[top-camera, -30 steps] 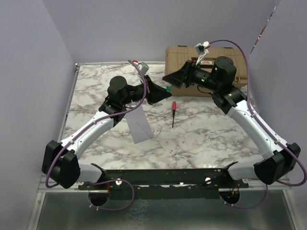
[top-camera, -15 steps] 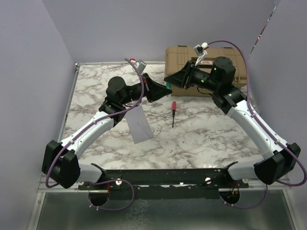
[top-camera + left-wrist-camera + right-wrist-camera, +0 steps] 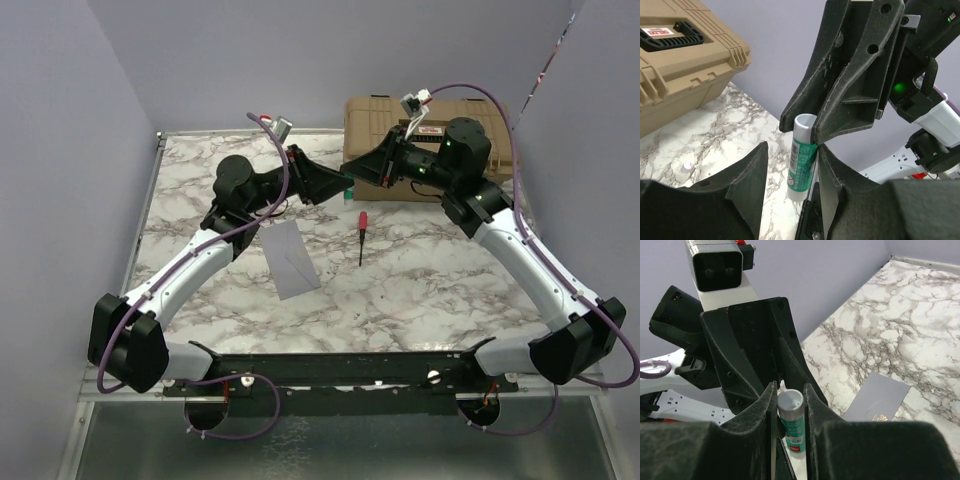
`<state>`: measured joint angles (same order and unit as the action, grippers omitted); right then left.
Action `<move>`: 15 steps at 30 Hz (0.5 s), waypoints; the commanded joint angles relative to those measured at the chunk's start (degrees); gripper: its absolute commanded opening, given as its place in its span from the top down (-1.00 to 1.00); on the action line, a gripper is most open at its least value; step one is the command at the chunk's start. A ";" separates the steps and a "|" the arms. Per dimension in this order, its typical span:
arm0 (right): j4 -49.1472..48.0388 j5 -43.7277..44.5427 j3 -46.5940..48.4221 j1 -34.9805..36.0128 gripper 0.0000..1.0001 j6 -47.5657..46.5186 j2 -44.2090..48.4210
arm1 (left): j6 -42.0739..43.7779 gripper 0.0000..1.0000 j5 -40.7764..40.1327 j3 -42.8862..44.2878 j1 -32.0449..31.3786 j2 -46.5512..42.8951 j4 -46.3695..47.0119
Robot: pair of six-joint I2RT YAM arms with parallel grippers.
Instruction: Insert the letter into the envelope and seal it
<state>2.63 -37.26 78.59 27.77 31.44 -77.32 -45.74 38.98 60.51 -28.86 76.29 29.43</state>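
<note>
The grey envelope [image 3: 290,258] lies flat on the marble table, left of centre, and its corner [image 3: 879,397] also shows in the right wrist view. The letter is out of view. Above the table's back middle the two grippers meet tip to tip around a green and white glue stick [image 3: 802,160]. My right gripper [image 3: 789,392] is shut on the stick's uncapped top end [image 3: 791,412]. My left gripper [image 3: 792,175] stands open around the stick's lower end, with a clear gap at its left finger [image 3: 752,172].
A big tan hard case [image 3: 430,115] stands at the back right, right behind the right gripper. A red-handled screwdriver [image 3: 361,235] lies right of the envelope. A small white cap [image 3: 688,166] sits on the marble near the case.
The left gripper lifted the glue stick up and to the right to the right gripper. The right jaws shut on the stick's top, then the left jaws opened.
</note>
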 commanded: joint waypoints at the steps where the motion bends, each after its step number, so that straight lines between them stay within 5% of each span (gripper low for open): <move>1: -2.10 -3.26 -0.25 0.22 0.87 0.43 -1.09 | -2.42 0.13 0.47 0.91 2.85 0.13 0.92; 15: -9.38 -6.03 -1.81 0.31 0.87 5.79 -3.84 | -2.98 0.17 7.94 1.23 3.11 3.78 0.81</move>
<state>-2.35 -40.14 77.25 27.68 34.61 -80.53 -49.06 44.64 60.86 -25.98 79.33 30.37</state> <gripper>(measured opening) 0.213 0.441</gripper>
